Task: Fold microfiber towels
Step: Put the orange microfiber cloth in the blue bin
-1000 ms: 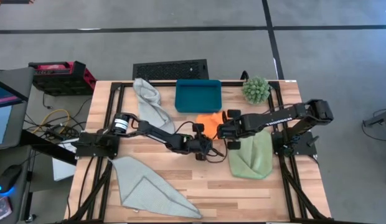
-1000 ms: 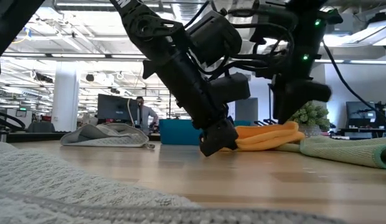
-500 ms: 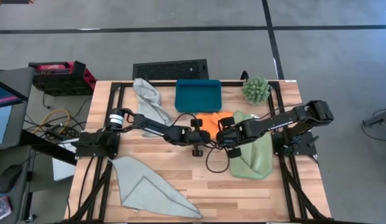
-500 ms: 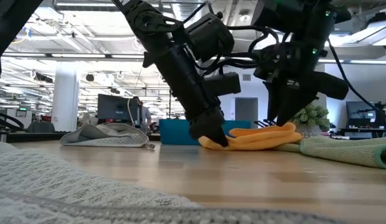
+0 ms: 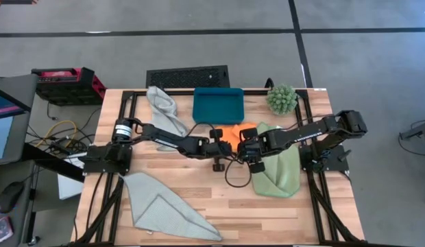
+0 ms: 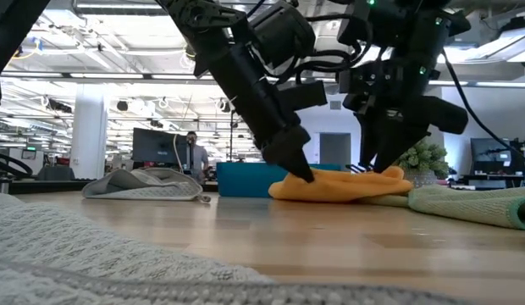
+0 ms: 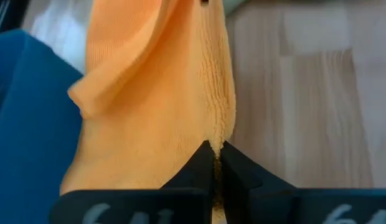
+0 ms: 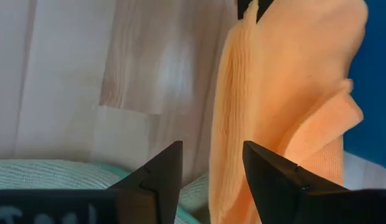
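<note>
Orange microfiber towel [image 5: 231,132]: bunched in a low fold at the table's middle, just at 6 o'clock from the teal tray; in the low view it lies as a flat orange roll on the wood.
Near grey-blue towel [image 5: 163,206]: spread flat with one corner folded over, at 7 o'clock on the table, close to the near edge; its blurred weave fills the bottom of the low view.
Light green towel [image 5: 277,171]: folded lengthwise, at 4 o'clock from the orange towel, lying partly under the right arm.
Left gripper [image 7: 216,152]: fingers pinched shut on the orange towel's edge, at the towel's 8 o'clock corner; the left wrist view shows the ribbed hem caught between the two dark tips.
Right gripper [image 8: 211,163]: fingers spread apart with wood showing between them, nothing held; it hangs at the orange towel's 4 o'clock corner, one finger just beside the towel's fold.
Wooden table [image 5: 199,185]: pale planks in a black frame.
Teal tray [image 5: 218,104]: at 12 o'clock from the orange towel, its near rim touching or nearly touching the cloth; which one cannot be told.
Far grey-blue towel [image 5: 164,110]: crumpled in a long heap at 10 o'clock on the table, beside the tray.
Spiky green plant [image 5: 282,98]: at 1 o'clock, on the far corner.
Person [image 6: 192,156]: standing far off among desks in the room behind.
</note>
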{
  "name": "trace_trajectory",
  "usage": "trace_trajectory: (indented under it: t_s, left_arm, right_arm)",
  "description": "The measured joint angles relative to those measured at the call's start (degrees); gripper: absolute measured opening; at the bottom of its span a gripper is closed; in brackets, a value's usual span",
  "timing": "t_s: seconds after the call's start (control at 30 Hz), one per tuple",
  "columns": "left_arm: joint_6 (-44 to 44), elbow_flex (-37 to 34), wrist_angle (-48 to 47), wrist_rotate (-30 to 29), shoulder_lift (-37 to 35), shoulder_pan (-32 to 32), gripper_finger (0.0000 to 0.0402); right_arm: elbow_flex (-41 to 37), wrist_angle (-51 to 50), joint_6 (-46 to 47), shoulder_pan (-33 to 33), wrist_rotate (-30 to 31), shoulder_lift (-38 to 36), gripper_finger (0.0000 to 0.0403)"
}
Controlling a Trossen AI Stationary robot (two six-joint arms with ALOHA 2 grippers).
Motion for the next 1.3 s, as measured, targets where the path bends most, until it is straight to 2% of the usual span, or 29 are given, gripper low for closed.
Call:
trace_trajectory:
  t_s: [0.33,0.6,0.77,1.0,1.3]
  left_arm:
    - [-0.5,4.0,-1.7,2.2,-0.8,0.0,0.0]
    - [-0.5,7.0,-6.0,3.4,-0.8,0.0,0.0]
    - [-2.7,7.3,-9.4,3.4,-0.8,0.0,0.0]
    - [-3.4,7.4,-9.0,4.9,-0.8,0.0,0.0]
    - [-3.6,7.4,-8.7,3.3,-0.8,0.2,0.0]
  right_arm:
    - [0.0,1.3,0.1,-0.3,0.6,0.0,0.02]
    - [0.0,1.3,0.2,-0.5,2.9,0.0,0.019]
    - [0.0,1.8,0.2,0.2,3.2,0.0,0.0185]
    - [0.0,3.0,0.6,-0.5,3.8,0.0,0.019]
    - [0.0,3.0,2.2,-1.3,0.1,0.0,0.0205]
